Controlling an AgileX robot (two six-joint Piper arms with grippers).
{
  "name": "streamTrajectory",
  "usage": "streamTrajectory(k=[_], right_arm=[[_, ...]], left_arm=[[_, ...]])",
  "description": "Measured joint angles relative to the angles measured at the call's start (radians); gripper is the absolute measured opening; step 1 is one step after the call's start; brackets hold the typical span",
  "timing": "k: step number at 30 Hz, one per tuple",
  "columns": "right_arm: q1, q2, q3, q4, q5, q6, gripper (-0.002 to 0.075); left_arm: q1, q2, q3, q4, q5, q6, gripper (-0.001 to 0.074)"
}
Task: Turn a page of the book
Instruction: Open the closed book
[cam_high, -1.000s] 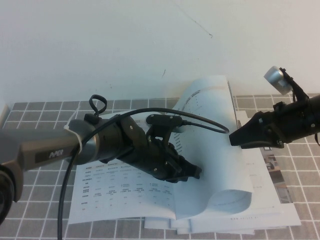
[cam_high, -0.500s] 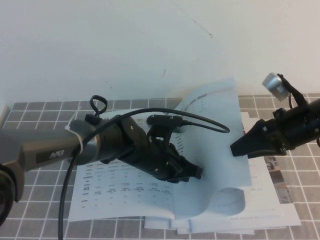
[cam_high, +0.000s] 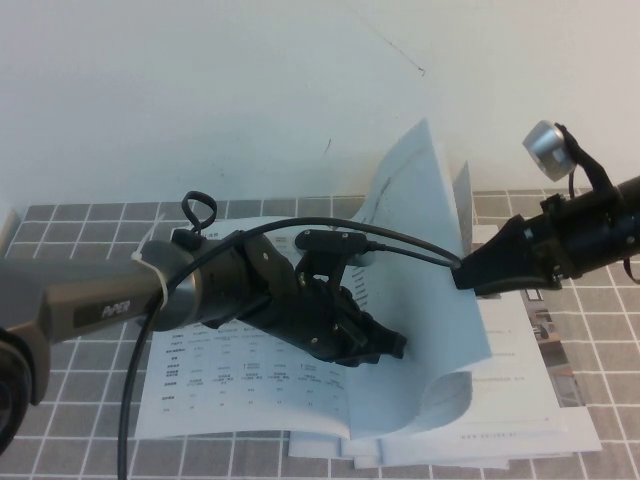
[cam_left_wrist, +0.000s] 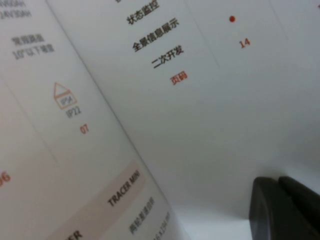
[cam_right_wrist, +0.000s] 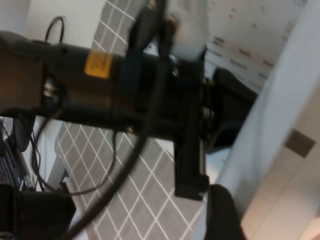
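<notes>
The book (cam_high: 250, 390) lies open on the tiled table. My left gripper (cam_high: 388, 347) is shut and rests on the book near its spine; the left wrist view shows its dark fingers (cam_left_wrist: 285, 210) together over a printed leaf (cam_left_wrist: 100, 100). The page (cam_high: 420, 230) stands lifted and curled, its top corner high against the wall. My right gripper (cam_high: 462, 277) is partly open at the page's right edge. In the right wrist view the page (cam_right_wrist: 265, 130) runs past one dark finger (cam_right_wrist: 222, 215), with my left arm (cam_right_wrist: 100, 85) behind it.
Other white booklets (cam_high: 565, 405) lie stacked under the book at the right. A black cable (cam_high: 400, 245) loops from my left arm in front of the lifted page. A white wall (cam_high: 250, 90) stands behind the grey tiled table (cam_high: 80, 300).
My right gripper has moved up and left with the page's edge. The page was already lifted high and has risen a little more. My left arm has not moved.
</notes>
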Motion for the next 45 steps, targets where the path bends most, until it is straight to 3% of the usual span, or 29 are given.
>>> streamTrajectory(k=[7, 16, 24, 35, 39, 45], right_arm=[[0.015, 0.0, -0.079, 0.004, 0.019, 0.032, 0.0389], [0.033, 0.0, -0.085, 0.002, 0.023, 0.039, 0.0389], [0.103, 0.0, -0.085, -0.042, 0.023, 0.041, 0.0389], [0.11, 0.0, -0.085, -0.042, 0.023, 0.041, 0.0388], [0.11, 0.0, -0.085, -0.042, 0.023, 0.041, 0.0388], [0.11, 0.0, -0.085, -0.026, 0.023, 0.041, 0.0388]], left_arm=[[-0.003, 0.0, 0.0, -0.008, 0.0, 0.005, -0.0004], [-0.003, 0.0, 0.0, -0.01, -0.002, 0.005, -0.0004], [-0.003, 0.0, 0.0, -0.088, 0.0, 0.057, -0.0004], [-0.003, -0.074, 0.0, -0.093, 0.01, 0.063, -0.0004], [-0.003, -0.184, 0.0, -0.023, 0.032, 0.031, -0.0004], [-0.007, -0.347, 0.0, 0.222, 0.166, -0.116, -0.0004]])
